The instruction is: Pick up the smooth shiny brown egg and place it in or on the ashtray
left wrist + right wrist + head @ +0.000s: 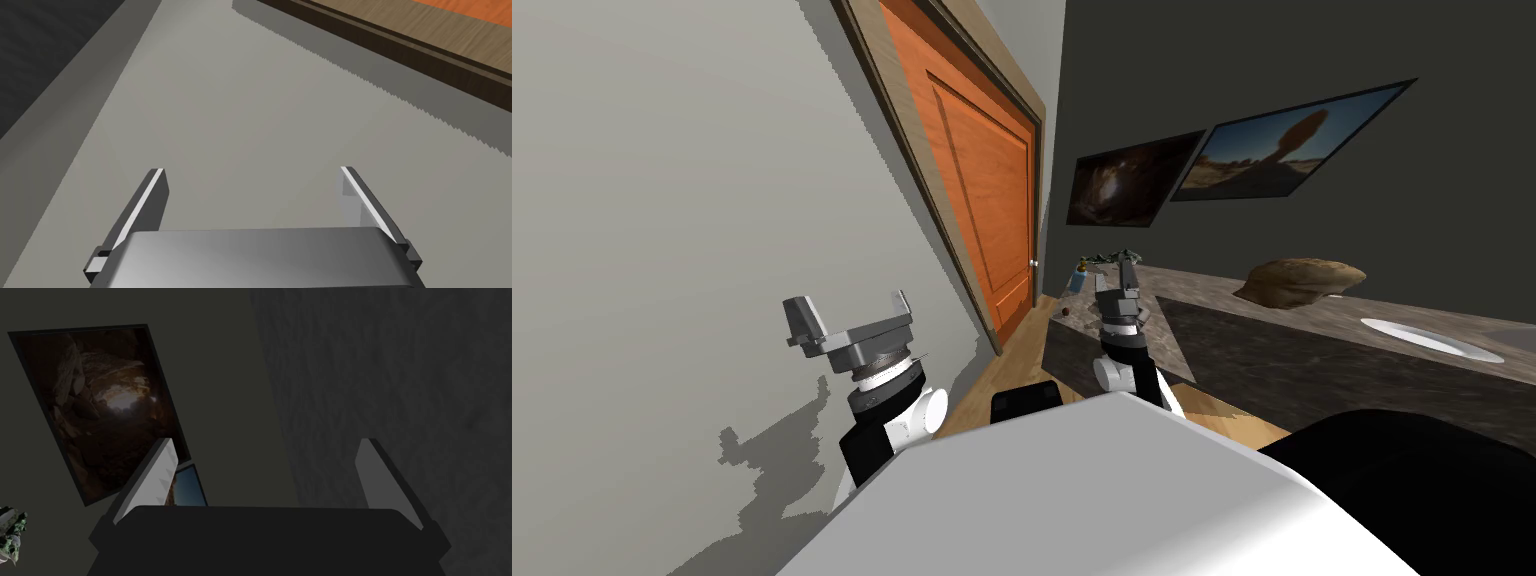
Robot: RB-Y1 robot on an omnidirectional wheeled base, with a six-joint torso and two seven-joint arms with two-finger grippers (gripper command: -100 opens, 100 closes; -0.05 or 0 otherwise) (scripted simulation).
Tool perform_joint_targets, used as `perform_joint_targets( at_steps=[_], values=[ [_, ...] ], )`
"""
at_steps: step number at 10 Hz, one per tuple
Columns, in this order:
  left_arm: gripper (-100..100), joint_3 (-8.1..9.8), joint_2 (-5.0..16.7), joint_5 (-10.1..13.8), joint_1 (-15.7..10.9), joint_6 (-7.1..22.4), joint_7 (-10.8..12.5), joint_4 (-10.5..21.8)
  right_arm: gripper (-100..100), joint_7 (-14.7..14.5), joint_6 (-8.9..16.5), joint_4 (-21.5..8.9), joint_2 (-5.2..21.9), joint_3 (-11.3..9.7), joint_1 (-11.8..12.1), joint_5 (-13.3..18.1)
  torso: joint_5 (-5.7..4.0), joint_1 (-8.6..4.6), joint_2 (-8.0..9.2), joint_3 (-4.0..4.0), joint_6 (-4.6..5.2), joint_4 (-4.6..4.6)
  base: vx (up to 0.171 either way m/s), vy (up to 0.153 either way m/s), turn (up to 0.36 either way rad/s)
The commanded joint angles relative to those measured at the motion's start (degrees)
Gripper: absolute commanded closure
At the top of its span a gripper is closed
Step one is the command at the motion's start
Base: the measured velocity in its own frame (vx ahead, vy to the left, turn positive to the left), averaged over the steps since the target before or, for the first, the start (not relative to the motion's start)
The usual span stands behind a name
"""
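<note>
A small dark brown round thing (1061,313), which may be the egg, lies on the near left end of a dark stone counter (1272,345). My right gripper (1125,268) is raised above that end of the counter, just to the right of the brown thing. It is open (267,445) with nothing between its fingers and points at the dark wall. My left gripper (850,308) hangs open beside the light grey wall, well left of the counter, and holds nothing (252,172). I cannot make out an ashtray.
On the counter stand a small blue bottle (1080,276) and a green plant (1115,257) at the far left. A lumpy brown object (1302,280) lies further right, with a white plate (1430,338) beyond it. An orange door (982,190) is shut at the left.
</note>
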State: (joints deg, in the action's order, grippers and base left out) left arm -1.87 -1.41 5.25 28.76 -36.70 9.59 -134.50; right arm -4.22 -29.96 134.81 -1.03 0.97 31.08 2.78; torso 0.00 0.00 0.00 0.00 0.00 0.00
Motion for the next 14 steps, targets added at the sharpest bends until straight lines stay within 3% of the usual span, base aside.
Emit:
perform_joint_targets(
  at_steps=[1, 4, 8, 9, 11, 14],
  values=[
    [0, 0.00, 0.0, 0.0, 0.0, 0.0, 0.0, 0.0, -100, 0.8, 0.3, -0.8, 1.9, 0.0, -0.4, -0.2, 0.00, 0.00, 0.00, 0.00, 0.00, 0.00, -0.021, -0.020, -0.010],
    [0, 0.00, 0.0, 0.0, 0.0, 0.0, 0.0, 0.0, -100, 3.9, 1.3, -3.9, 5.8, -0.2, -2.4, -1.2, -0.04, -0.20, 0.25, 0.14, 0.00, 0.05, -0.077, -0.054, -0.014],
    [0, 0.01, 0.0, 0.0, 0.0, 0.0, 0.0, 0.0, -100, 10.6, 3.7, -10.5, 9.7, -0.4, -7.3, -3.7, -0.13, -0.56, 0.47, 0.27, 0.00, 0.11, -0.126, -0.122, -0.020],
    [0, 0.01, 0.0, 0.0, 0.0, 0.0, 0.0, 0.0, -100, 11.1, 3.7, -10.5, 9.7, -0.4, -7.3, -3.7, -0.13, -0.54, 0.48, 0.28, 0.00, 0.11, -0.092, -0.082, 0.000],
    [0, 0.01, 0.0, 0.0, 0.0, 0.0, 0.0, 0.0, -100, 14.6, 5.2, -14.5, 11.1, -0.6, -10.7, -5.4, -0.08, -0.31, 0.37, 0.22, 0.00, 0.08, -0.109, -0.088, -0.025],
    [0, 0.01, 0.0, 0.0, 0.0, 0.0, 0.0, 0.0, -100, 18.1, 6.0, -16.7, 11.6, -0.6, -12.6, -6.3, -0.08, -0.32, 0.36, 0.21, 0.00, 0.09, -0.088, -0.075, -0.007]
  ],
)
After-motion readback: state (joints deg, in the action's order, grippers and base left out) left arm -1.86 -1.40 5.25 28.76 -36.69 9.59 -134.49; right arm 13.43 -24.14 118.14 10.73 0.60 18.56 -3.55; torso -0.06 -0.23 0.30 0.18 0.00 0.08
